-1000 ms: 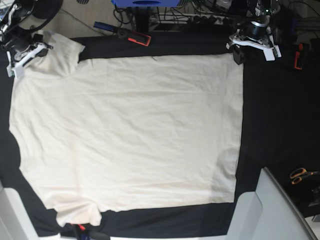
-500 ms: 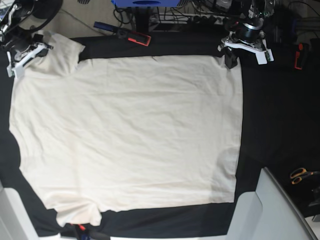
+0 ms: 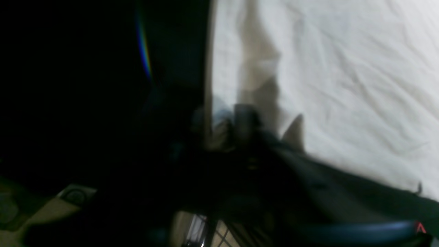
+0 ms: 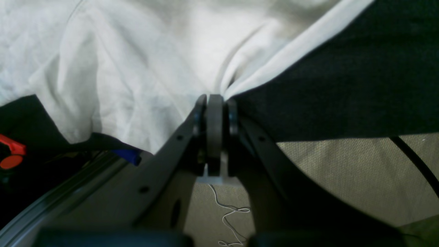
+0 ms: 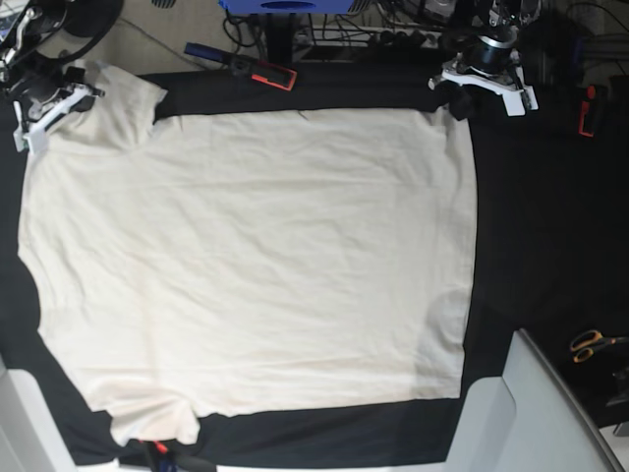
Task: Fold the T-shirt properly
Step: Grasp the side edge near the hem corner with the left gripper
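1. A desk under a black cover fills the room's middle, with cables and clutter beyond its far edge.
2. Close to the right hand, the jaws are pressed together on a pinch of sleeve hem; cloth puckers into soft ridges there.
3. The T-shirt, cream matte cotton, lies flat and faintly creased, spreading away from both hands across the desk.
4. The left hand has just narrowed sharply and shifted inward onto the hem corner; its blurred wrist view shows fabric at the fingers, but I cannot tell if it grips.
5. Both far corners look nearly secured, so a fold seems about to begin.
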